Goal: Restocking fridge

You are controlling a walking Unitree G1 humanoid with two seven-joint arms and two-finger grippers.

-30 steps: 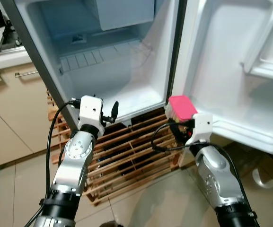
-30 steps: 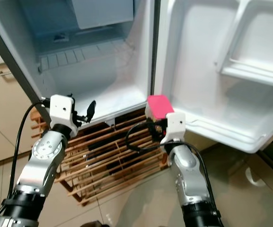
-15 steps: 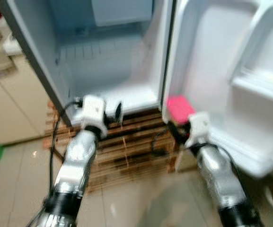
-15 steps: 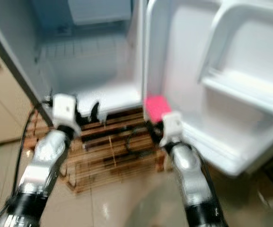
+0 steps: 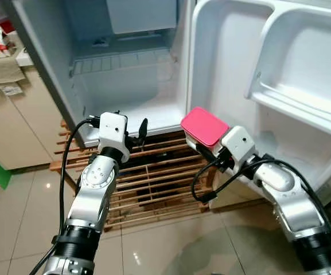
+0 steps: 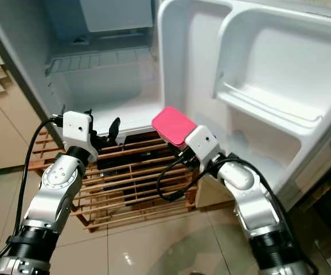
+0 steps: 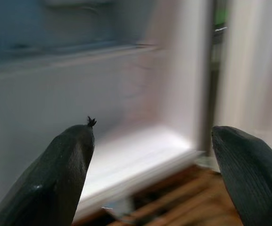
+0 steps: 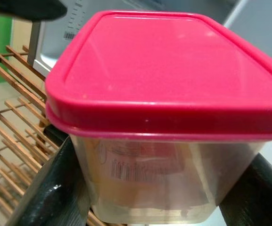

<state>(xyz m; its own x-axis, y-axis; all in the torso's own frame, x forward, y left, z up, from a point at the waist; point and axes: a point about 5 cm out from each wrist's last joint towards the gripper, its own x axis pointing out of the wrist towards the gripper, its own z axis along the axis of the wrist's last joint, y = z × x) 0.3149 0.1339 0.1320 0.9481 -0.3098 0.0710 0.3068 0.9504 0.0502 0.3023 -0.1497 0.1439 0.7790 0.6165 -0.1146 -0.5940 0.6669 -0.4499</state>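
the left gripper (image 5: 136,133) hangs with its fingers spread wide and nothing between them, just in front of the fridge (image 5: 125,74) floor and above the wooden rack (image 5: 154,183) (it carries nothing, so it only risks bumping the cabinet's lower lip if it drifts forward). across from it, the right gripper (image 8: 150,183) clamps the container (image 5: 204,126) by its clear sides under the pink lid, holding it tilted and in the air between the cabinet opening and the open door (image 5: 280,86). the likely trouble is here: the fingers pinch only the lower walls, so a swing toward the shelf could slip the tub, or its leading corner could catch the door edge beside it.
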